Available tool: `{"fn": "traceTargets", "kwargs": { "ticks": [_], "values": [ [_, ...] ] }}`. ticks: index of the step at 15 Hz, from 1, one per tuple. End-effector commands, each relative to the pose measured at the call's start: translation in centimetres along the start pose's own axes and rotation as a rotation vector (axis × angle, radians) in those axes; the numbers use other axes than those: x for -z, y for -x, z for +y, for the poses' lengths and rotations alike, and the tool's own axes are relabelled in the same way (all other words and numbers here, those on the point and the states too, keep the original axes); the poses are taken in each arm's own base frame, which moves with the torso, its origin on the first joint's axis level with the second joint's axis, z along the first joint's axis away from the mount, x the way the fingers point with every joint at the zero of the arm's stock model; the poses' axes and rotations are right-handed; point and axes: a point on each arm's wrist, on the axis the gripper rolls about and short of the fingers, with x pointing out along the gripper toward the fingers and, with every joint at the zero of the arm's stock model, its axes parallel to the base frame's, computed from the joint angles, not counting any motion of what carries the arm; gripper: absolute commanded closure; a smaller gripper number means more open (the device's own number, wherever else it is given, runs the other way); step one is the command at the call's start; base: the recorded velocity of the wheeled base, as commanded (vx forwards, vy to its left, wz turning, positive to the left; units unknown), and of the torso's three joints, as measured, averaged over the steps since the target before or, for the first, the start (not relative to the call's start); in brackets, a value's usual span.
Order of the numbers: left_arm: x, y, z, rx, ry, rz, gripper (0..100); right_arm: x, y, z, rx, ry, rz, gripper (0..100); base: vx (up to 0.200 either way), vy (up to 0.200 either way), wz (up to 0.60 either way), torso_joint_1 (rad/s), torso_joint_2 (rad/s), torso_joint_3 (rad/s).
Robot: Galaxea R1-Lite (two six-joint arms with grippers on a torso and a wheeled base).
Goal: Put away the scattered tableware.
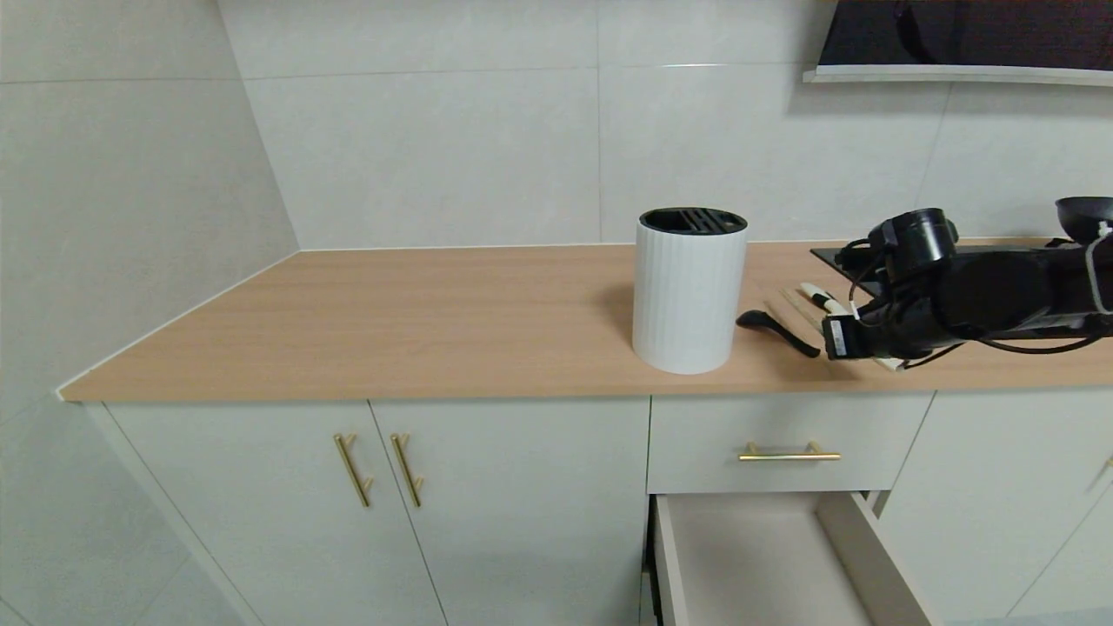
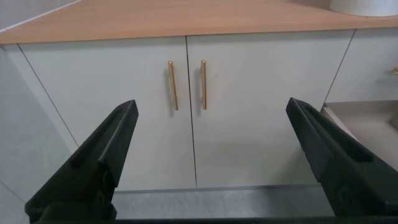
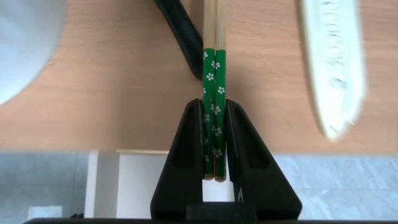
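My right gripper (image 3: 214, 107) is clamped on a pair of chopsticks (image 3: 212, 43) with green flowered ends, at the front edge of the table (image 1: 391, 322), right side of the head view. A black spoon (image 1: 776, 330) lies just beside them, between the gripper and the white holder (image 1: 689, 291). A white utensil (image 1: 822, 298) lies farther back. My left gripper (image 2: 210, 109) hangs wide open, facing the cabinet doors (image 2: 124, 112). The drawer (image 1: 756, 556) at lower right stands open.
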Motion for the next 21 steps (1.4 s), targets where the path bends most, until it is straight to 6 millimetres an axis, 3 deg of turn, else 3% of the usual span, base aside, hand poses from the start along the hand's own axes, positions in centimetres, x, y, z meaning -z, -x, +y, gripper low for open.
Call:
{"fn": "traceTargets", "kwargs": {
  "ticks": [1, 4, 6, 9, 14, 21],
  "values": [
    [0.0, 0.0, 0.0, 0.0, 0.0, 0.0, 0, 1.4, 7.8, 0.2, -0.037, 0.012, -0.064, 100, 0.0, 0.0, 0.0, 0.0, 0.0, 0.0],
    [0.0, 0.0, 0.0, 0.0, 0.0, 0.0, 0, 3.7, 12.2, -0.7, -0.047, 0.011, -0.073, 100, 0.0, 0.0, 0.0, 0.0, 0.0, 0.0],
    [0.0, 0.0, 0.0, 0.0, 0.0, 0.0, 0, 5.8, 14.1, -1.0, -0.067, 0.026, -0.005, 100, 0.0, 0.0, 0.0, 0.0, 0.0, 0.0],
    [0.0, 0.0, 0.0, 0.0, 0.0, 0.0, 0, 8.0, 17.3, -1.3, -0.244, 0.026, 0.048, 100, 0.0, 0.0, 0.0, 0.0, 0.0, 0.0],
    [0.0, 0.0, 0.0, 0.0, 0.0, 0.0, 0, 10.9, 15.6, -1.0, -0.328, 0.153, 0.187, 100, 0.0, 0.0, 0.0, 0.0, 0.0, 0.0],
    [0.0, 0.0, 0.0, 0.0, 0.0, 0.0, 0, 11.9, 14.2, 0.2, -0.363, 0.2, 0.259, 100, 0.0, 0.0, 0.0, 0.0, 0.0, 0.0]
  ]
}}
